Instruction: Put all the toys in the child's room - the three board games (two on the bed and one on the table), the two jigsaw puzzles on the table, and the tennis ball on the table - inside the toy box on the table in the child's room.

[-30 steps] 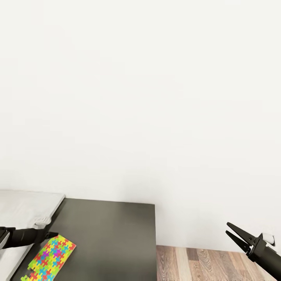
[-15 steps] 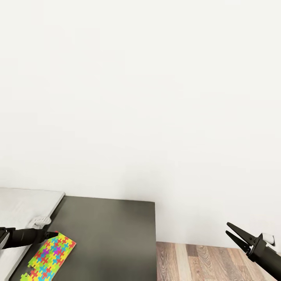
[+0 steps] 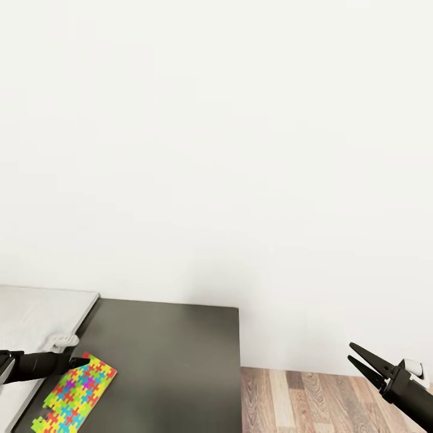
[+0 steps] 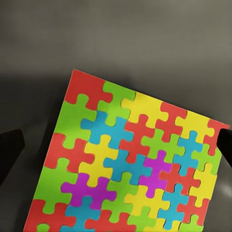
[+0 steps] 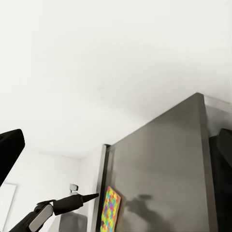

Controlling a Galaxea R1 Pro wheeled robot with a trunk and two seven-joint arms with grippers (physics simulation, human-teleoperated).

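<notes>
We are facing a plain white wall (image 3: pixel 216 132) above the table (image 3: pixel 174 361), its top dark grey and matte. A thin flat jigsaw puzzle (image 3: pixel 77 394), interlocking bright pieces, is lying near its left edge. Our left gripper (image 4: pixel 116 145) is hovering over it, jaws spread wide; we judge a square descent onto one edge works best. Our right gripper (image 3: pixel 356 356) is waiting, parted, well apart.
</notes>
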